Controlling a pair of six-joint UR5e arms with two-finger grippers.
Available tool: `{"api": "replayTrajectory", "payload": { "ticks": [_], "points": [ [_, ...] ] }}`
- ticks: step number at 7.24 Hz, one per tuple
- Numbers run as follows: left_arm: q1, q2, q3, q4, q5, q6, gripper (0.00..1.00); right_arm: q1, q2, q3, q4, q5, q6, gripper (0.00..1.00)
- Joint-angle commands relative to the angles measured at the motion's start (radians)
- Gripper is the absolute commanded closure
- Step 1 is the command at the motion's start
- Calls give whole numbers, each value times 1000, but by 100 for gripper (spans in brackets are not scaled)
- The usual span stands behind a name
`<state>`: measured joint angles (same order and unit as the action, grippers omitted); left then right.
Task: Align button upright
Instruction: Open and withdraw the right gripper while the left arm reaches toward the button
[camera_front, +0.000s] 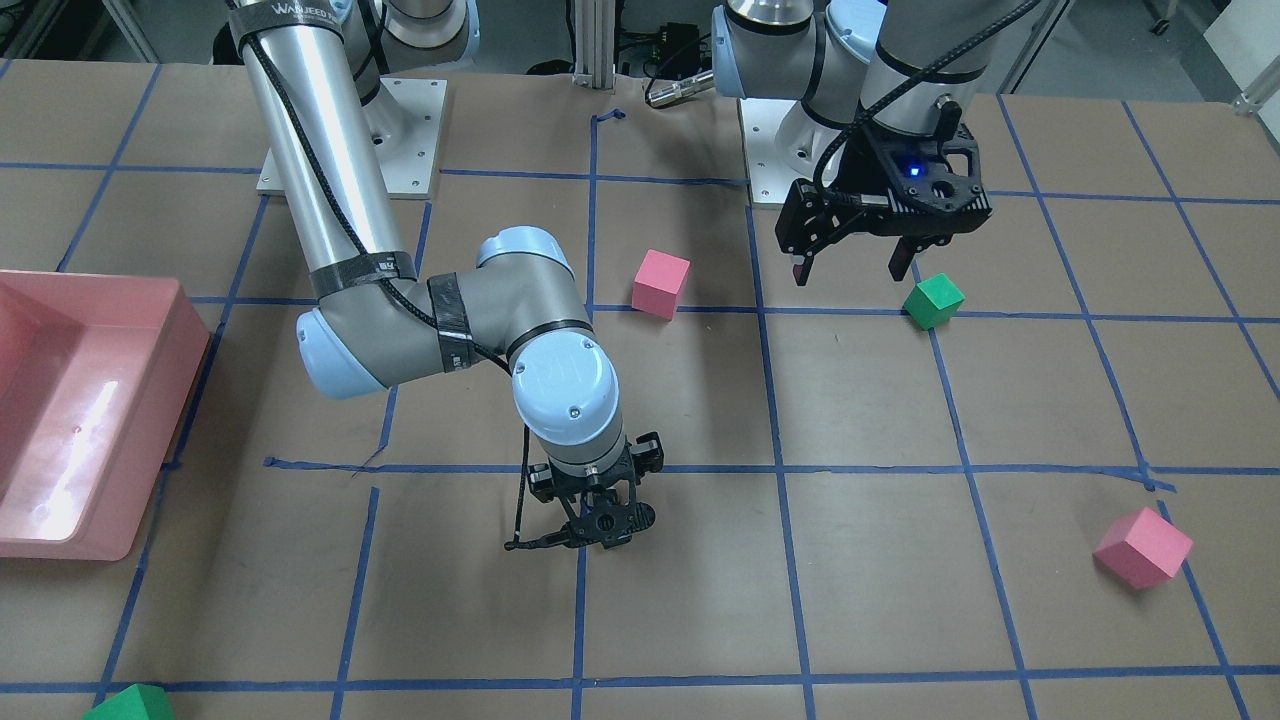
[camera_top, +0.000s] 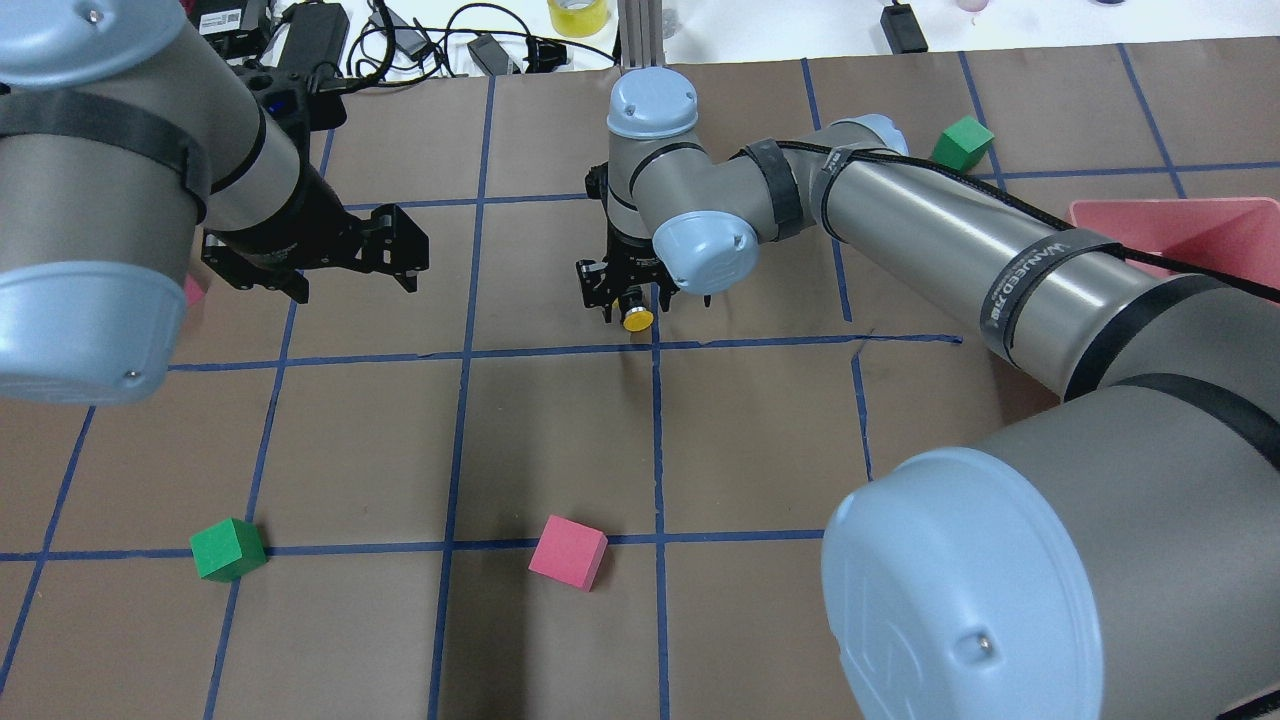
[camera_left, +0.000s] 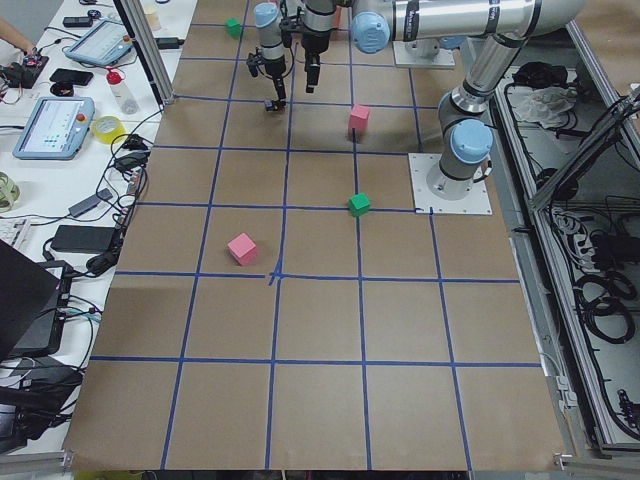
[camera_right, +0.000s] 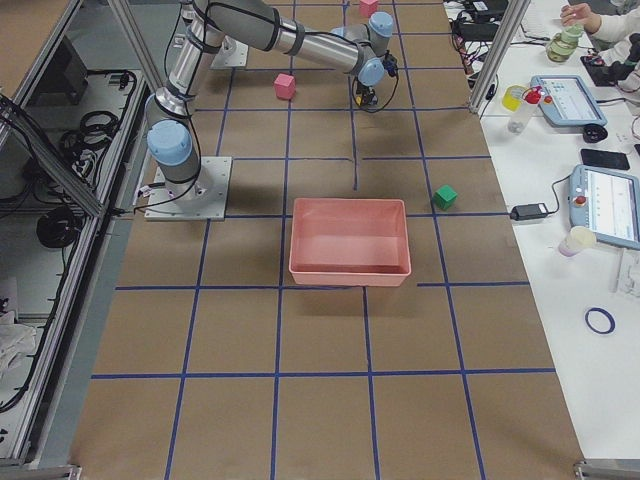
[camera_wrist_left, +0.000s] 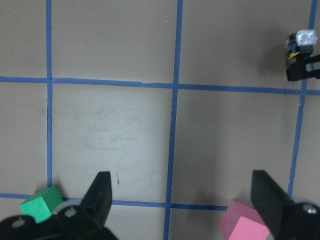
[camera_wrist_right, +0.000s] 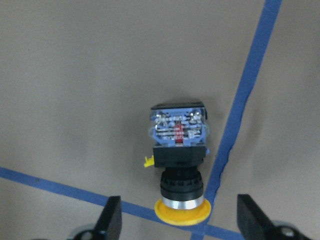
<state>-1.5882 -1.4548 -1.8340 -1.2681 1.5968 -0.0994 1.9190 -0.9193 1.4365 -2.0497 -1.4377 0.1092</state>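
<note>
Brown kraft paper (camera_top: 560, 440) is covering the whole table, and strips of blue tape (camera_top: 655, 430) are dividing it into large squares. The button (camera_wrist_right: 179, 165) is lying on its side on this paper beside a crossing of tape lines, its yellow cap (camera_top: 636, 320) pointing toward the robot and touching the tape, its blue-and-black body pointing away. The right gripper (camera_wrist_right: 177, 222) is hovering directly over the button with its fingers spread wide to either side and not touching it. The left gripper (camera_front: 852, 266) is hanging above the table well apart from the button, its fingers also spread and empty, with a green cube (camera_front: 933, 300) just beside it and a pink cube (camera_front: 660, 283) a little further off. Another pink cube (camera_front: 1142, 546), a second green cube (camera_front: 130, 704) and a pink plastic bin (camera_front: 70, 420) are sitting elsewhere on the paper. Along the table's far edge a white workbench is carrying tablets (camera_left: 52, 127), cables (camera_left: 115, 185), a roll of yellow tape (camera_top: 578, 15) and bottles, and a person's hand (camera_right: 578, 14) is showing at that bench in the right side view.
</note>
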Motion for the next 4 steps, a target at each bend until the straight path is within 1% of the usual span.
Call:
{"api": "replayTrajectory", "payload": {
  "ticks": [1,2,3,4],
  "points": [
    [-22,25,-75,93,2,-2,0,-3,-79,16,11,-18,7,0],
    [-53,31,-103,129,44,-11,0,-38,-145,43,95,-97,0,0],
    [-83,37,-144,186,73,-70,0,-110,-197,63,138,-152,-6,0],
    [-111,36,-181,261,75,-115,0,-182,-269,65,204,-151,-5,0]
  ]
}}
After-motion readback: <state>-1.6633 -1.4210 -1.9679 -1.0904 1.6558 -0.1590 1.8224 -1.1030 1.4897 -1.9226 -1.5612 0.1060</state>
